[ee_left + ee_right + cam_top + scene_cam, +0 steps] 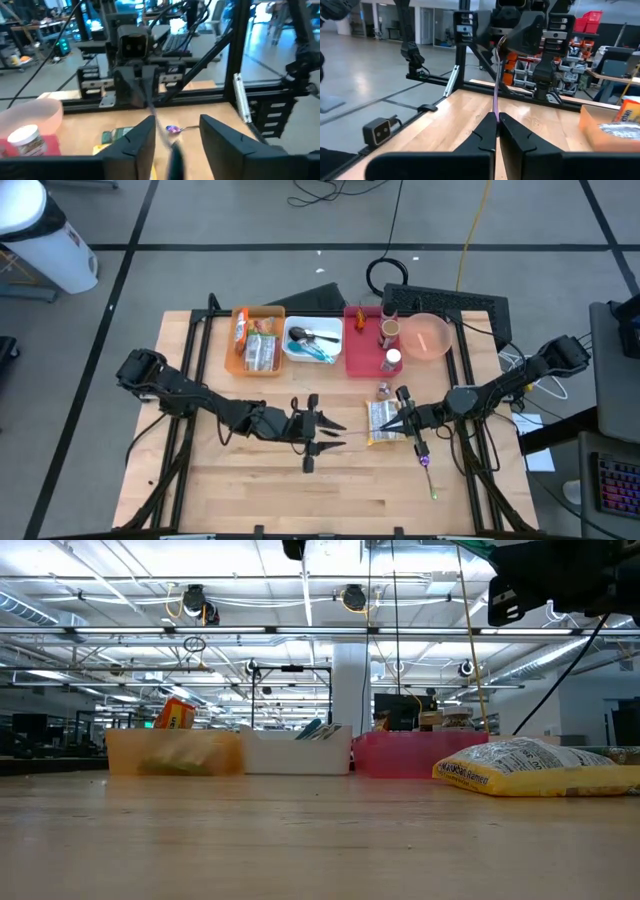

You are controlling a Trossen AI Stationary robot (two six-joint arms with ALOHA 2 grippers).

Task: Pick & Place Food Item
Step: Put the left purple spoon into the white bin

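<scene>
- My right gripper (497,117) is pinched shut on the thin purple handle of a spoon (496,85).
- My left gripper (177,125) faces it with fingers apart around the spoon's far end, so I'd back the left straight away without knocking it.
- The yellow snack bag (383,420) lies on the table just beside the right gripper and is not gripped.
- I cannot tell whether the left pads touch the spoon.
- A small purple item (426,462) near the right gripper looks like another spoon.

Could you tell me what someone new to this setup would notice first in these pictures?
Most striking are the two grippers meeting above mid-table: the right gripper is shut on a purple-handled spoon, while the left gripper faces it with fingers apart. Just beyond lies a yellow snack bag, and orange, white and red bins line the far edge.
</scene>
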